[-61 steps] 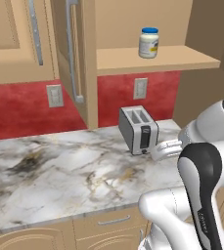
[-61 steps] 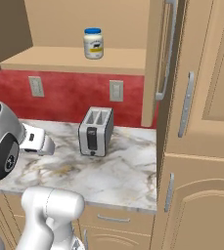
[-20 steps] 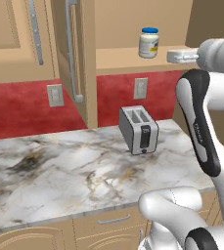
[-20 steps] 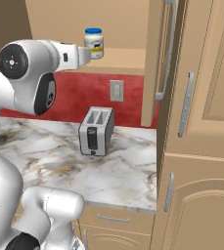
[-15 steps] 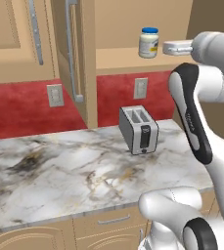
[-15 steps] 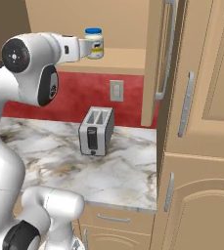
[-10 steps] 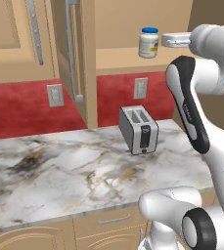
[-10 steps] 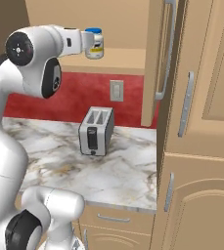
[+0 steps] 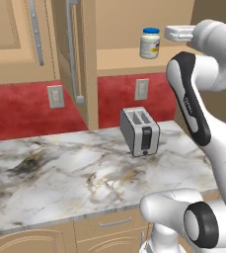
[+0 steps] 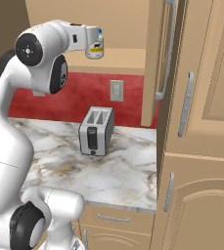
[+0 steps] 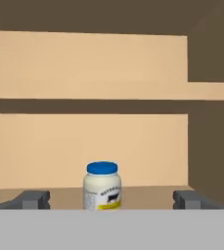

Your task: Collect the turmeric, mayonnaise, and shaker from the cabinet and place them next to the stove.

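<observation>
A: Mayonnaise (image 11: 102, 186) upright on the open cabinet (image 9: 134, 58) shelf, long axis vertical, dead ahead at twelve o'clock of the gripper (image 11: 111, 199).

B: Fingers (image 11: 34, 199) spread wide, grasping nothing, jar centred between them but still beyond reach.

the mayonnaise (image 11: 102, 186) jar's pale label carries a line of dark lettering above a small dark animal figure and a yellow band, but the letters are too small and blurred to read; no other text or sign is legible.
</observation>
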{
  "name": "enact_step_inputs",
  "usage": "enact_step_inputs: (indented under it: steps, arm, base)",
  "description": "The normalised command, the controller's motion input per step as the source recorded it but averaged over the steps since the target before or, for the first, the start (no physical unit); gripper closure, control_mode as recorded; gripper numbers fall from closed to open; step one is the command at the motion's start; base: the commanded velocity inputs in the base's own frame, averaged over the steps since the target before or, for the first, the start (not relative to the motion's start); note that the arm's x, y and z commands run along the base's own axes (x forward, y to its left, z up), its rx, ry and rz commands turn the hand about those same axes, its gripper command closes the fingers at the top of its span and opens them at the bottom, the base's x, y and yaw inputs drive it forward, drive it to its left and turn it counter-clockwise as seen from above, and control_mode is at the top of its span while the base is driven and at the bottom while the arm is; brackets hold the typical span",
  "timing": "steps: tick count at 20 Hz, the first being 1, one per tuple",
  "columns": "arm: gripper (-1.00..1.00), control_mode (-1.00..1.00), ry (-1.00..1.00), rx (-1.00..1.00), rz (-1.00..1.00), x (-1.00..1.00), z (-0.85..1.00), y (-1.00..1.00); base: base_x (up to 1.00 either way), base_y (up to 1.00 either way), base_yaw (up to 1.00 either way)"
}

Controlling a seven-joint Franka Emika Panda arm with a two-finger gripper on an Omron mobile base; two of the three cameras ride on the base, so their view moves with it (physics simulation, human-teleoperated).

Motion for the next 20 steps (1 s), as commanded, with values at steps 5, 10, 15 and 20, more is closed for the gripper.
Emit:
enact_step_inputs:
  steps: [5, 10, 15, 20]
  arm:
    - [-1.00, -1.00, -0.06, 0.01, 0.01, 0.24, 0.04, -0.01]
    - [-1.00, -1.00, 0.01, 0.00, 0.00, 0.29, -0.05, 0.00]
    - [-1.00, -1.00, 0.04, 0.00, 0.01, 0.32, -0.20, 0.00]
    - [-1.00, -1.00, 0.09, 0.00, 0.01, 0.34, -0.14, 0.02]
  base:
    - [0.00, 0.00, 0.00]
    - [0.00, 0.00, 0.00]
    - [0.00, 0.00, 0.00]
    - [0.00, 0.00, 0.00]
